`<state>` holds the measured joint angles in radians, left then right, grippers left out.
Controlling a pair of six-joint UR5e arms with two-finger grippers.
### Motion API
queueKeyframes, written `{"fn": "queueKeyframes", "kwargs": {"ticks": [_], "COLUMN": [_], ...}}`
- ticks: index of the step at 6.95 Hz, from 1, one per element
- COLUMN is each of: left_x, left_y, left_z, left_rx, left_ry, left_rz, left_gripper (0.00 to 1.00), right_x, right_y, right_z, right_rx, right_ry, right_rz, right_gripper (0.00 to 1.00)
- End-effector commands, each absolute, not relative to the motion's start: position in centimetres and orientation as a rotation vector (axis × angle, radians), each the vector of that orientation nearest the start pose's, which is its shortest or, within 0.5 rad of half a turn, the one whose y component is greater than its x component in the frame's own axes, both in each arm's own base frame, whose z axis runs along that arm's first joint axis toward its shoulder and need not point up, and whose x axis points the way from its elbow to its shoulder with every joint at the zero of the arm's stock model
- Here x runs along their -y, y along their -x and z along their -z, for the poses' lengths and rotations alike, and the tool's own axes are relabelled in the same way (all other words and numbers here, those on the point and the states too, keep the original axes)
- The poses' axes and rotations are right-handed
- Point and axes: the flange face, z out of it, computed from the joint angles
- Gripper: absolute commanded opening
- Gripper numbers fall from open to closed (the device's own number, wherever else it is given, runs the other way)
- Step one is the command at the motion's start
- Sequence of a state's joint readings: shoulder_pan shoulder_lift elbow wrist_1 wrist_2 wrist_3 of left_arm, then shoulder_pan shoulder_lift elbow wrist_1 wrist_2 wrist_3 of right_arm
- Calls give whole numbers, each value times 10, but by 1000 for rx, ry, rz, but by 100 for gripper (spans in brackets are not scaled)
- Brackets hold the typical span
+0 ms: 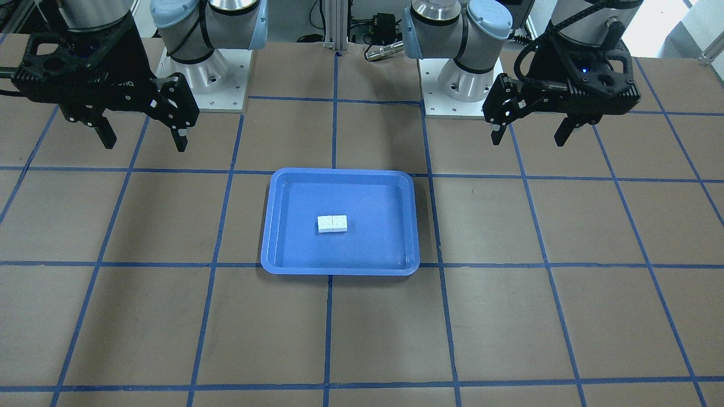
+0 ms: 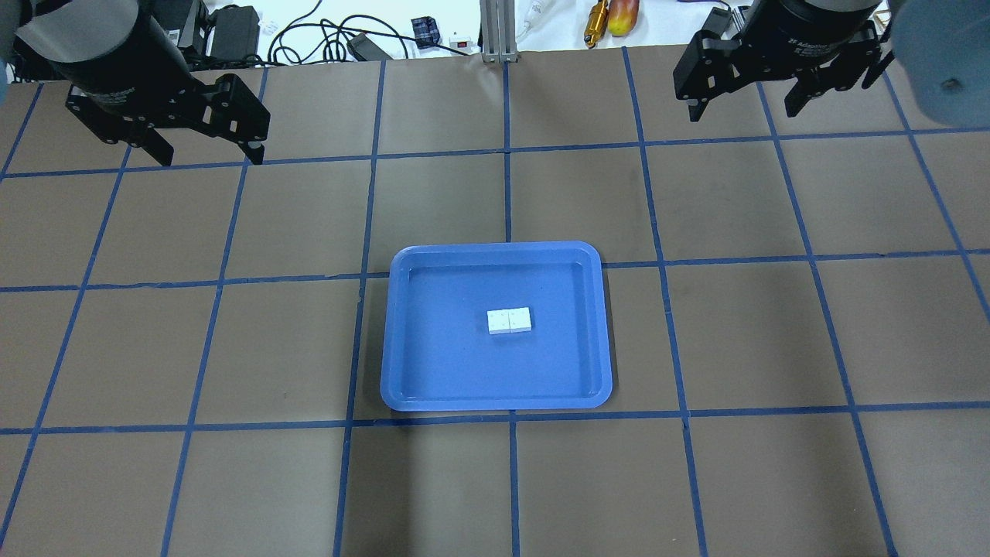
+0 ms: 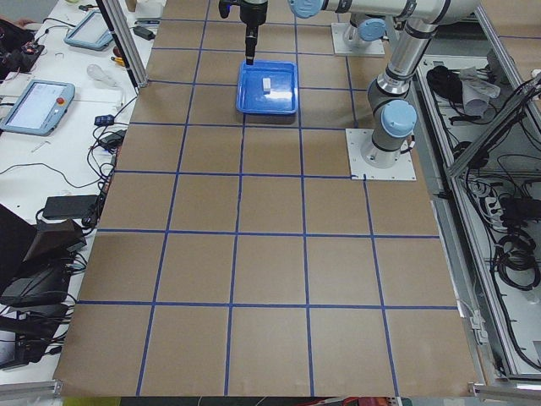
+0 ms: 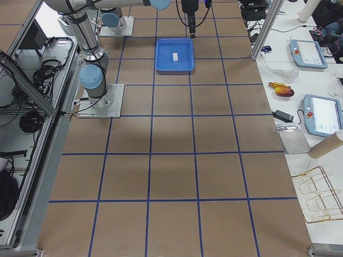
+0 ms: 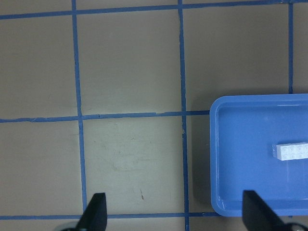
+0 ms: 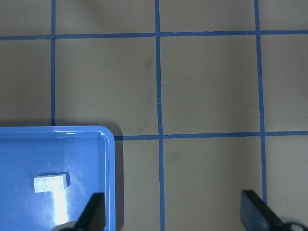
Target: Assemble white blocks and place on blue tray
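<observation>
Seemingly plain white blocks (image 2: pixel 510 320); solid blue tray (image 2: pixel 433 363)

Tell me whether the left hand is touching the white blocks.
Apart. The overhead view shows the left hand open, with bare table between it and the white blocks in the blue tray.

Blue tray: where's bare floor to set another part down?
The joined white blocks sit near the middle of the blue tray. Bare floor runs all round them out to the rim. Nothing is crowded: the left gripper and right gripper hang open, well clear.
</observation>
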<state>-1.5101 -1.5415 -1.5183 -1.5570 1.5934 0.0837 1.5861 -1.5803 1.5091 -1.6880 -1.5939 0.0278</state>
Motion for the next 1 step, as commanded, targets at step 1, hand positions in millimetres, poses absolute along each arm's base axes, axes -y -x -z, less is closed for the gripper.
{"fn": "queueKeyframes", "kwargs": {"ticks": [1], "left_x": [495], "left_y": [102], "left_z": [-529], "left_rx": [-3110], "left_ry": [-29], "left_rz": [145], "left_gripper": [100], "right_x": [502], "right_y": [-139], "right_z": [-537], "right_rx": [-3146], "right_ry": [-23], "right_rz": [298], "right_gripper": [100]}}
